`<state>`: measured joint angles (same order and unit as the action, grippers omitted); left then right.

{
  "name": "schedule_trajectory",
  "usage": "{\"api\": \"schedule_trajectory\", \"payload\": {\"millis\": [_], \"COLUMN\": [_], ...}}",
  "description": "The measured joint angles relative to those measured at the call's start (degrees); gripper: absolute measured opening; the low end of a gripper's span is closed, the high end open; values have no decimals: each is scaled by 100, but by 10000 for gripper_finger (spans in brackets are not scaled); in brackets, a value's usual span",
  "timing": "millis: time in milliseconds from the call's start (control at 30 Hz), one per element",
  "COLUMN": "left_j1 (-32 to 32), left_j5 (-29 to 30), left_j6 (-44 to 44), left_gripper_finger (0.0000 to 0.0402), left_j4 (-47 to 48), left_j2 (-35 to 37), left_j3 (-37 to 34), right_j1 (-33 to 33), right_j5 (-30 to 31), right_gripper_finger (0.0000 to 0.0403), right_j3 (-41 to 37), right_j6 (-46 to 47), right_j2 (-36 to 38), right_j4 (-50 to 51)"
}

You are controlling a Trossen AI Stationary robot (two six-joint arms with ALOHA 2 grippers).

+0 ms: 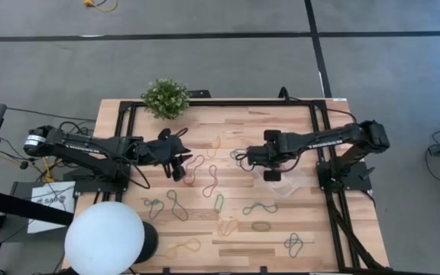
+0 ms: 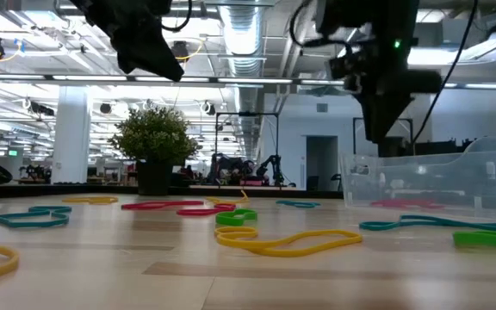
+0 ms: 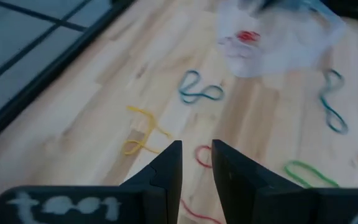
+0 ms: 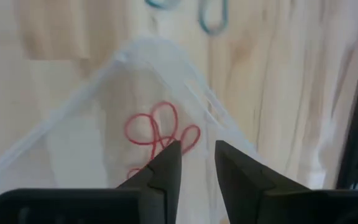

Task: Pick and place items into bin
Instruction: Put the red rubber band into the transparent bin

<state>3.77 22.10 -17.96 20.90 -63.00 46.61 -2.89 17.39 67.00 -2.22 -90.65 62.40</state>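
Yellow rubber-band loop lay closest to the low camera on your wooden plank desk. You had the right claw hovering over the clear shallow plastic bin, fingers slightly parted and empty, with a red band lying inside. Most of the job remained: many coloured loops lay scattered across the desk. Your left claw hung above them, nearly closed, holding nothing. Behind stood a small green potted plant and an open workshop.
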Motion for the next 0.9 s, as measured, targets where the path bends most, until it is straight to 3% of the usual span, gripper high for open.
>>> {"api": "schedule_trajectory", "payload": {"millis": [200, 367, 533, 733, 900], "left_j1": [-172, -297, -403, -514, -506], "left_j5": [177, 150, -341, -576, -707], "left_j6": [-653, -1143, -962, -1243, -1278], "left_gripper_finger": [77, 77, 77, 77, 77], "left_j4": [155, 423, 282, 138, -215], "left_j2": [-2, -118, -728, -1880, -2661], "left_j3": [0, 0, 2, 1, 0], "right_j1": [-434, -325, -60, 147, 152], "right_j5": [-1210, -2254, -2330, -2225, -1825], "right_gripper_finger": [67, 55, 41, 24, 20], "right_j3": [335, 384, 141, -559, -1288], "right_j6": [-1123, -1458, -1365, -1170, -1168], "right_j2": [8, 506, 1578, 2977, 3686], "right_j4": [189, 561, 406, -1364, -2694]}}
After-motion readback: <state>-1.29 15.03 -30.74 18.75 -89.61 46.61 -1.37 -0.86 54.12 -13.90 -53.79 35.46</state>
